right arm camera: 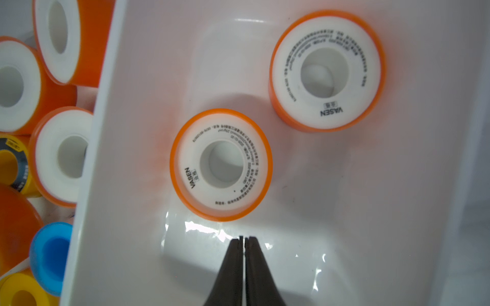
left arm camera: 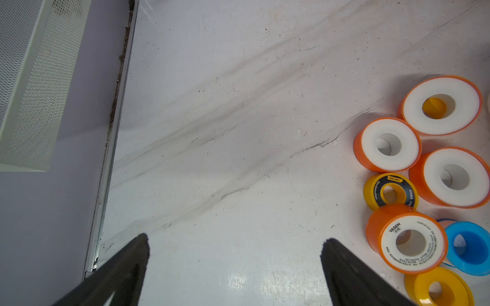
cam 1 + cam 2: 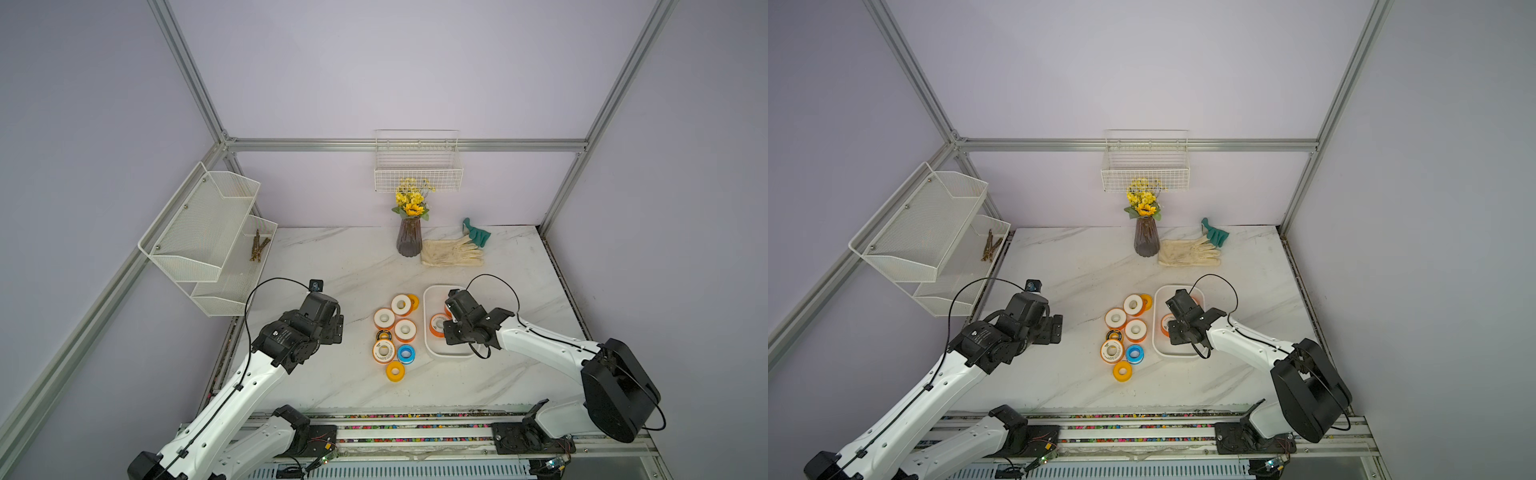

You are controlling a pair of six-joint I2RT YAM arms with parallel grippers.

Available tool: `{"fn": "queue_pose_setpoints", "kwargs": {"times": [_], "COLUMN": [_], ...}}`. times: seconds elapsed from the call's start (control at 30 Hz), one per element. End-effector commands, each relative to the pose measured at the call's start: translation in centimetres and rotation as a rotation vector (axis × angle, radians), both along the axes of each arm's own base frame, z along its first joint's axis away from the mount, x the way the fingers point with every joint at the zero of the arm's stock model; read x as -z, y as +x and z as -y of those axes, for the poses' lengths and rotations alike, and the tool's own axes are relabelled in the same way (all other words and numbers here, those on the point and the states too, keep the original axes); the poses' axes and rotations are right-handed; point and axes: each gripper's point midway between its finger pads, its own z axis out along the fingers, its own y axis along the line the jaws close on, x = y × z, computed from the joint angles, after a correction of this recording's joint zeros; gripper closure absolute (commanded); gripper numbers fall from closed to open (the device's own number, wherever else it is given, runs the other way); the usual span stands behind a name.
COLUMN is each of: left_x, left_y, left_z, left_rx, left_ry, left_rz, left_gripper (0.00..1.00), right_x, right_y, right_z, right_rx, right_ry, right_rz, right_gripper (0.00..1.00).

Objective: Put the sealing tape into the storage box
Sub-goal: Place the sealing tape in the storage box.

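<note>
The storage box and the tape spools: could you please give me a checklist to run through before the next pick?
1. Right hand open for a pick: not ok; it is shut and empty above the storage box.
2. Left hand open and empty: ok.
3. Two boxed spools lying flat: ok.
4. Free floor in the box for more tape: ok.
5. All tape boxed: not ok; a cluster of spools sits on the table beside the box.
</note>
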Motion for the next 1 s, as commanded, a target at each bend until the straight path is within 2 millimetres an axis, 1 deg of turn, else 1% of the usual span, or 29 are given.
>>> {"fn": "queue_pose_setpoints", "kwargs": {"times": [0.0, 0.1, 0.17, 0.23, 0.7, 0.83, 0.97], "left_x": [-0.9, -0.9, -0.9, -0.9, -0.8, -0.8, -0.8], "left_y": [0.5, 0.5, 0.5, 0.5, 0.5, 0.5, 0.5], "left_z": [0.3, 0.4, 0.3, 0.3, 0.3, 0.4, 0.3], "left_rx": [0.012, 0.012, 0.013, 0.012, 0.012, 0.012, 0.010], "left_ry": [-0.027, -0.028, -0.026, -0.026, -0.026, -0.026, -0.025], "left_rz": [0.043, 0.043, 0.042, 0.043, 0.041, 0.040, 0.039], "left_gripper": [0.00, 0.00, 0.00, 0.00, 0.00, 0.00, 0.00], "right_x": [1.4, 1.9, 1.9, 2.4, 2.9, 3.1, 3.0], "right_y": [-0.4, -0.3, 0.1, 0.4, 3.1, 3.3, 3.3], "right_z": [-0.1, -0.4, -0.6, -0.8, -2.8, -3.0, -3.1], "right_rx": [0.004, -0.003, -0.005, -0.005, -0.010, -0.008, -0.014], "right_ry": [-0.001, -0.001, -0.002, -0.011, -0.001, -0.001, 0.004], "right_rz": [-0.050, -0.061, -0.057, -0.070, -0.063, -0.065, -0.062], "right_gripper": [0.90, 0.90, 0.90, 0.90, 0.90, 0.91, 0.91]}}
